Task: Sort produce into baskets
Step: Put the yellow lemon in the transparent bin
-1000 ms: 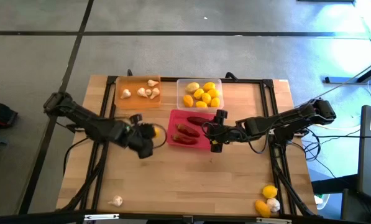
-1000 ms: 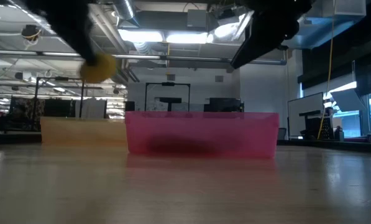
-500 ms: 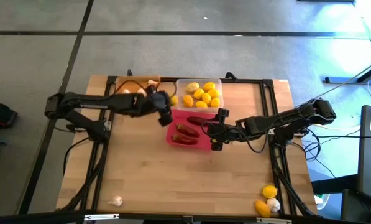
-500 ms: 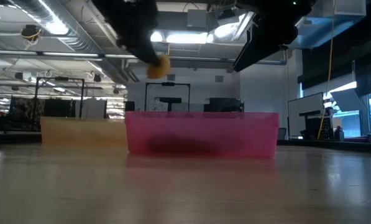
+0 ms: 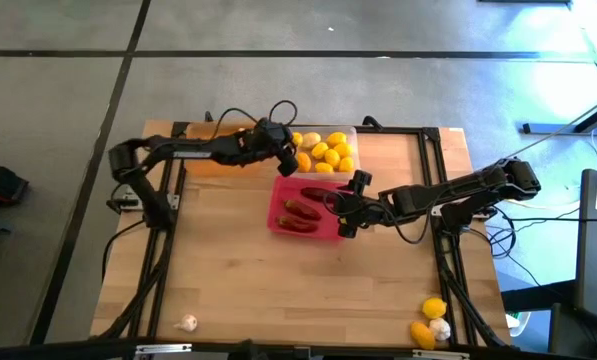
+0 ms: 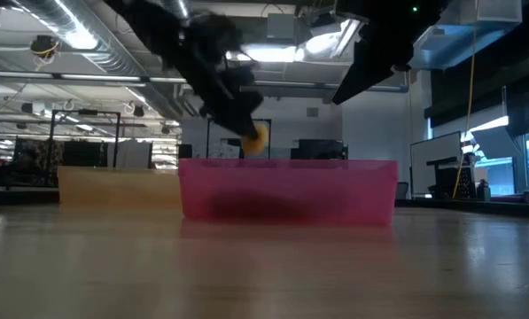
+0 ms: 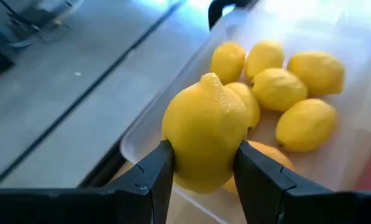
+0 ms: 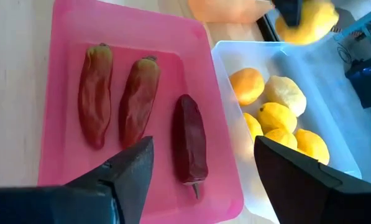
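Observation:
My left gripper [image 7: 202,155] is shut on a yellow lemon [image 7: 205,138] over the left far corner of the clear basket [image 5: 350,133], which holds several lemons [image 7: 296,93]. In the low view the lemon [image 6: 256,139] hangs just above the baskets. My right gripper [image 8: 204,146] stands open above the pink basket [image 8: 67,155], over its right side [image 5: 346,207]. Three dark red chili peppers [image 8: 138,99] lie flat in that basket. The orange basket [image 5: 213,160] is mostly hidden under my left arm. My left gripper pinches the lemon by its two opposite sides [image 7: 173,146] between the two fingers [image 7: 151,177]. The fingers slant down, coming from the table's left. The lemon's pointed tip [image 7: 211,78] faces away from the gripper. It is lifted clear above the clear basket's edge.
Loose produce lies by the near edge: a garlic bulb [image 5: 186,322] at the left, and two lemons [image 5: 434,307] with a garlic bulb [image 5: 440,327] at the right corner. Bare wooden table [image 5: 278,280] spreads between them.
My left gripper has carried the lemon from the table's left side, near the pink basket's left edge, toward the far edge and the right, to the clear basket's far left corner, sinking a little and turning as it went. The right arm has kept still.

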